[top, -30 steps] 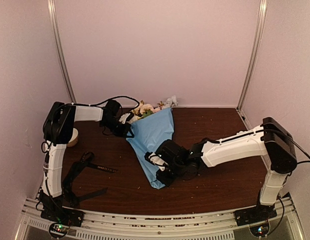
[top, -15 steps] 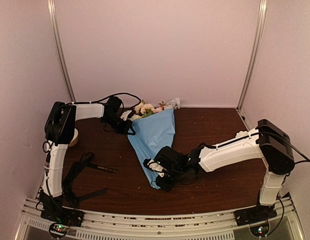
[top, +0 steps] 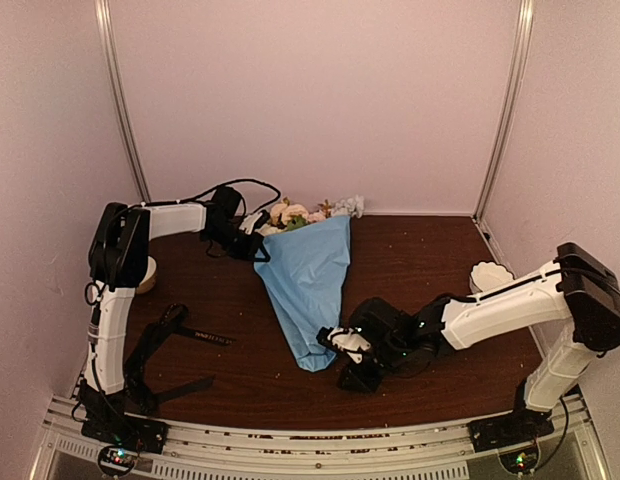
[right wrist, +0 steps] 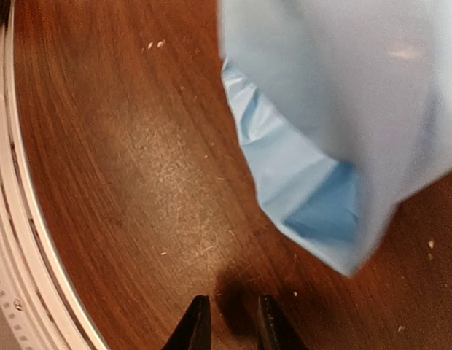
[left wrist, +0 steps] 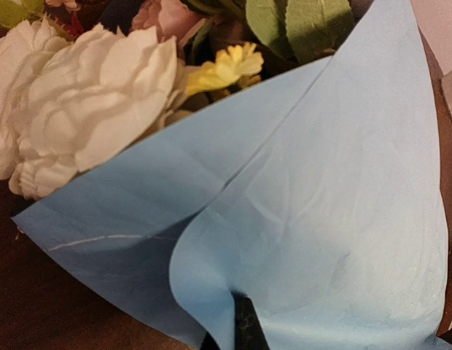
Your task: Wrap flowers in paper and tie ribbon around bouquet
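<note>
Wrapping looks done, in my judgement: the paper (left wrist: pixel 343 219) is closed into a cone around the flowers (top: pixel 290 215). The bouquet (top: pixel 308 290) lies on the worktop (top: pixel 430 250), heads at the far edge, tip pointing toward the near edge. My left jaws are closed tight, pinching the paper's edge beside the heads. My right jaws stand slightly apart and empty, just beside the cone's tip. The ribbon (top: pixel 205 337) lies loose toward the near left corner, well apart from the bouquet. Tying is not yet begun and is all that is left.
</note>
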